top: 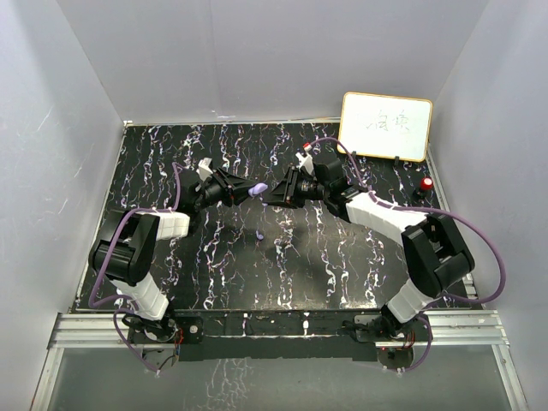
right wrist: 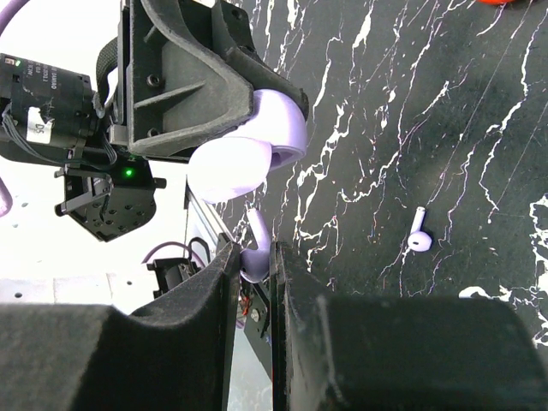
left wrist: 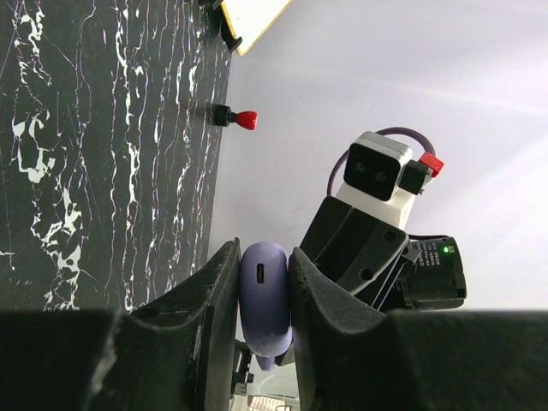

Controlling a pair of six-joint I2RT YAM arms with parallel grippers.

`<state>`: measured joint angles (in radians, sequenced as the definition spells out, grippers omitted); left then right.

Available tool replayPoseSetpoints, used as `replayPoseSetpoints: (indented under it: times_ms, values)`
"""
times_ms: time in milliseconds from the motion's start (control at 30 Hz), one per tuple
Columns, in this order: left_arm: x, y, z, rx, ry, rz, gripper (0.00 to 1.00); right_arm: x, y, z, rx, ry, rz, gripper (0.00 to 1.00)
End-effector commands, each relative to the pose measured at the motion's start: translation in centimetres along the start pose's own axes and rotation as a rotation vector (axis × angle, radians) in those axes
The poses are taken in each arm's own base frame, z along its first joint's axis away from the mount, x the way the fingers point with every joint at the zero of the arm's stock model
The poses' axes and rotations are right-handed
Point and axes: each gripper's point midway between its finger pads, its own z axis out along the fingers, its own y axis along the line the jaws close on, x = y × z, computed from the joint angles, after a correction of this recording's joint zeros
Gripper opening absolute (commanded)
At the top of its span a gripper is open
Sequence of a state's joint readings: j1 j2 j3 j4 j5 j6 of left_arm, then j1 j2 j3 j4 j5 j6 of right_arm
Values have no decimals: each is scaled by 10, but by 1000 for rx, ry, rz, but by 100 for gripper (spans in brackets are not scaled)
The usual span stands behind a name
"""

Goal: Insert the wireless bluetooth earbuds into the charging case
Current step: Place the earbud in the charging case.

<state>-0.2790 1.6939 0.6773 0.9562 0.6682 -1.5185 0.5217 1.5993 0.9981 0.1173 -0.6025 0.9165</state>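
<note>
My left gripper (top: 244, 190) is shut on a lavender charging case (top: 256, 188), held above the middle of the table; in the left wrist view the case (left wrist: 264, 300) sits edge-on between the pads, its charging port facing the camera. In the right wrist view the case (right wrist: 257, 145) looks open, with two rounded halves showing. My right gripper (top: 271, 193) faces it and is shut on a lavender earbud (right wrist: 257, 244), stem pointing up toward the case and a little short of it. A second lavender earbud (right wrist: 418, 235) lies loose on the black marbled table (top: 259, 235).
A small whiteboard (top: 385, 126) leans at the back right corner. A red-capped black knob (top: 425, 184) stands near the right edge, also in the left wrist view (left wrist: 246, 119). White walls enclose the table (top: 214, 265) on three sides.
</note>
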Motion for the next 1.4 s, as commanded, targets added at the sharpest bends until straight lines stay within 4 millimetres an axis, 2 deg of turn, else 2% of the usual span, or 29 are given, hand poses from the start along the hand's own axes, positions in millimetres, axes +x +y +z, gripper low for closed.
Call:
replayPoseSetpoints:
  times_ms: [0,1367]
  values:
    - [3,-35,-2,67,2,65,0,-12,14,1,-58,-36,-39,14]
    - [9,-39,-1,73,10,71,0,-15,4,8,-51,-62,0,13]
